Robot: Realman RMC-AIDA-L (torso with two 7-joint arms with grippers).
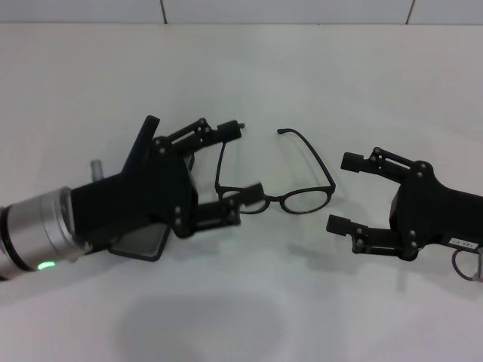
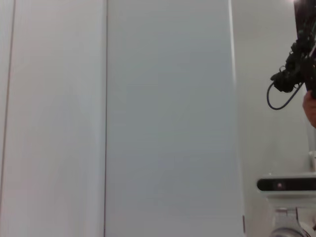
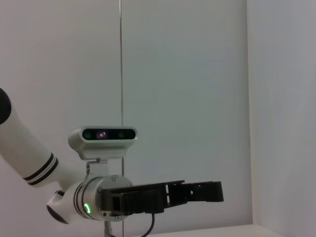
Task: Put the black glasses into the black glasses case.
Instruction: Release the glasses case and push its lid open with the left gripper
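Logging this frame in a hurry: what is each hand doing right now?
Left hand: open high above the left side of the glasses, not closed on them.
Right hand: open, empty, to the right of the glasses.

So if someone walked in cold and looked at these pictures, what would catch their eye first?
Probably the black glasses, unfolded on the white table in the middle of the head view, with the left gripper spread open high above their left side. Next, the right gripper, also open, waiting just to the right of the frame without touching it.
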